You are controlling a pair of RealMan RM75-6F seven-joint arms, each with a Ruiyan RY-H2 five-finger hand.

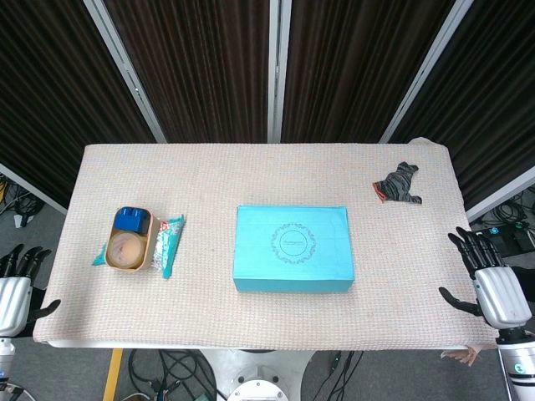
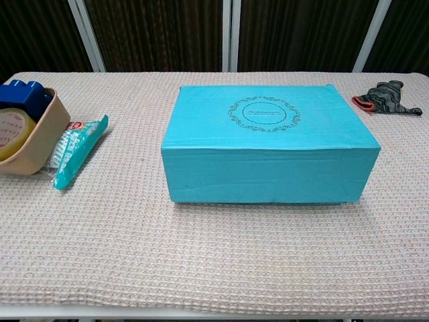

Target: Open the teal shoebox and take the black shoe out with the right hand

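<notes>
Shoebox: we see the teal shoebox (image 1: 292,248) at the middle of the table (image 1: 251,175), lid on and flat, its long axis running left to right across our front.
Black shoe: not visible; we judge it lies inside the closed box, though we cannot confirm that.
Right hand: the right hand (image 1: 485,280) hangs off the table's right edge, fingers spread and holding nothing.
Left hand: the left hand (image 1: 18,288) sits off the left edge; it holds nothing, and its fingers look extended, though they are partly cut off in the head view.
Key relation: the box lies to the left of the right hand, well apart, with its short right end facing that hand; the right hand seems somewhat nearer than the left.
Stage: nothing opened yet.
Other items: a beige tub (image 2: 37,137) with a blue block (image 2: 23,97), a teal packet (image 2: 77,149), and a dark cloth (image 1: 399,184) at the far right.
</notes>
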